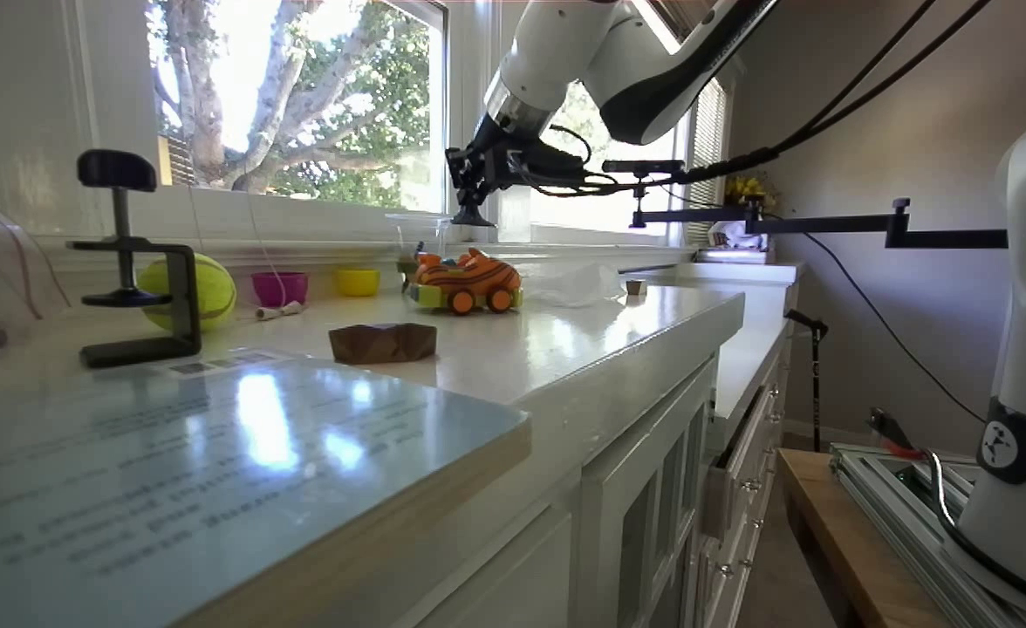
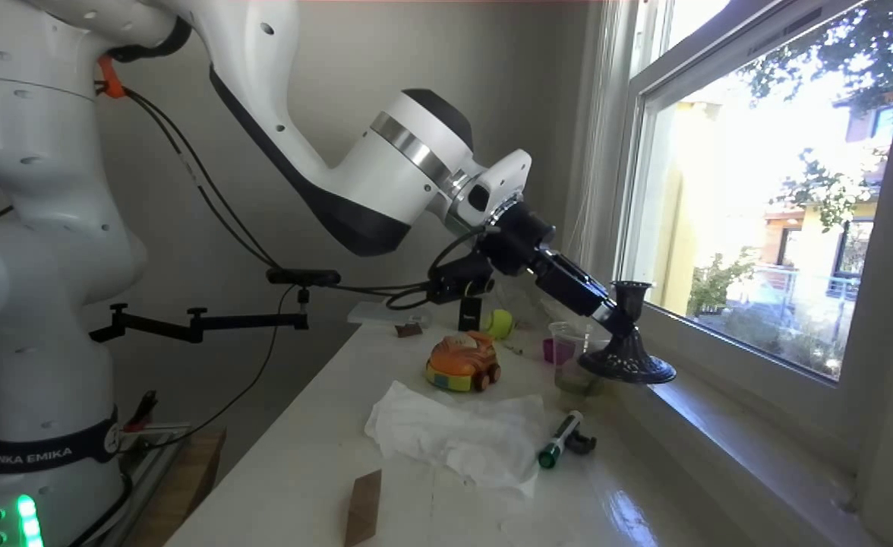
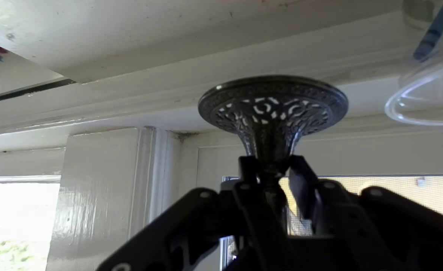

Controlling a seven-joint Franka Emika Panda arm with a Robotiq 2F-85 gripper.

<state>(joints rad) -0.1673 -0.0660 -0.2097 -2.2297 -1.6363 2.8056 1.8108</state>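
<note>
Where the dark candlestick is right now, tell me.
In an exterior view, the candlestick is right of centre, gripped by the pincer in the air beside the window, with a clear plastic cup just left of it.

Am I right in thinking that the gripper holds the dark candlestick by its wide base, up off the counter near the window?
Not quite: the gripper holds the dark candlestick by its narrow stem, not by its wide base, as the wrist view shows. It is indeed up off the counter near the window.
</note>
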